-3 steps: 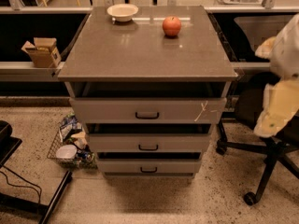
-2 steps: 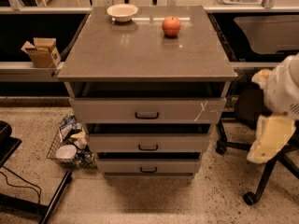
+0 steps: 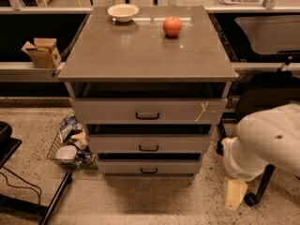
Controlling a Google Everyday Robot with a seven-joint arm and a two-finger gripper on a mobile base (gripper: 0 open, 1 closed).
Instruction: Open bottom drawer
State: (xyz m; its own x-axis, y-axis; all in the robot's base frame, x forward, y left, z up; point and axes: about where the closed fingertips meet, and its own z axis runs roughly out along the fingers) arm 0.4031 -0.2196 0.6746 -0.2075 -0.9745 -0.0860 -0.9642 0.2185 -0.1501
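Bottom drawer (image 3: 149,166): lowest tier of the grey cabinet, just above the floor, with a small black bar handle (image 3: 149,171) at the centre of its front.
Tool (image 3: 234,197): low at the lower right, near the floor, to the right of the cabinet and apart from the bottom drawer.
Tool state: open, but cannot tell how far; nothing seen in its hold.
Arm (image 3: 267,144): a bulky white housing above the tool.
Bench (image 3: 140,55): carries a pale bowl (image 3: 123,12) at the rear left and a red apple (image 3: 172,26) at the rear right, well apart.
Floor, left of cabinet: wire basket (image 3: 70,146) of clutter.
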